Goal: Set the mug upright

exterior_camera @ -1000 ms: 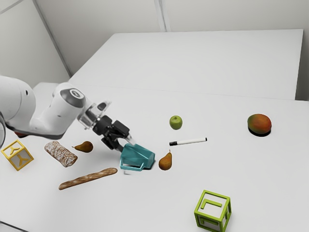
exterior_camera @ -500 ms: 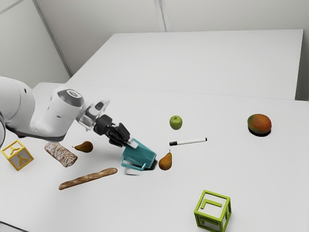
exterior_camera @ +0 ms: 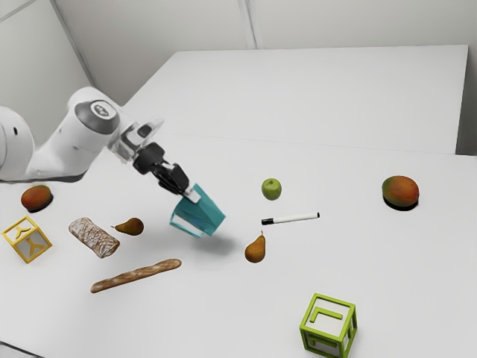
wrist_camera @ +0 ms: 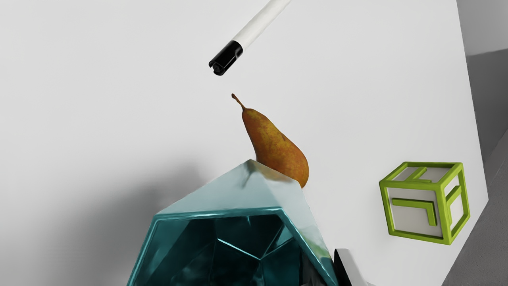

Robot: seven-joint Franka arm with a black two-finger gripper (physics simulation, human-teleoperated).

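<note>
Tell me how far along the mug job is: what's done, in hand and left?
Grasp and lift look done: the jaws pinch the wall of the mug, and it hangs above the table, its shadow spread below. In hand is the righting: the mug is tilted in the air, open end toward the arm. Likely left: level it, lower it base-down and let go.

Rounded white arm (exterior_camera: 63,147), grey joint cap (exterior_camera: 89,119), oval marking (exterior_camera: 102,110), black pincer (exterior_camera: 194,195)
</note>
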